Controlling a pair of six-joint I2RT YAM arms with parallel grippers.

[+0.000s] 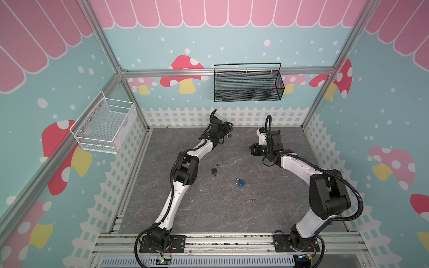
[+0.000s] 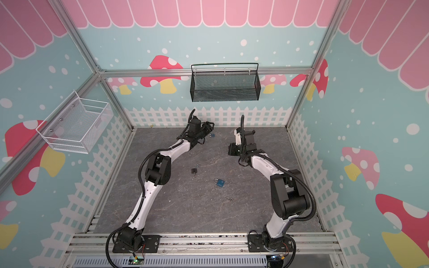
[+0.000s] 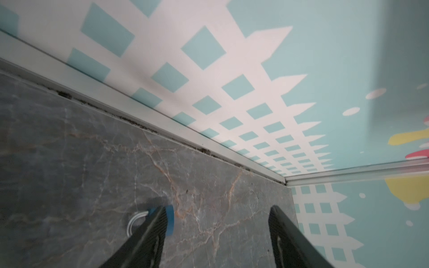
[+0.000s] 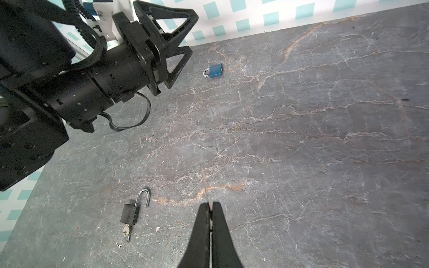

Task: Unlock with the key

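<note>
In both top views the black padlock [image 1: 214, 171] at mid-frame already lies with its shackle sprung, while the small blue padlock [image 1: 229, 135] at upper centre looks locked beside the spread-jawed left gripper [image 3: 219, 210], and the right gripper [image 4: 210, 205] pinches a thin silver key [image 4: 206, 188].

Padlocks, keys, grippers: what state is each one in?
Black padlock: shackle open, key in its keyhole.
Large blue padlock: shackle closed, lying flat.
Small blue padlock: shackle closed, lying free.
Loose key: lying apart from every padlock.
Left gripper: jaws open, empty.
Right gripper: jaws shut on thin metal blade, likely a key.
</note>
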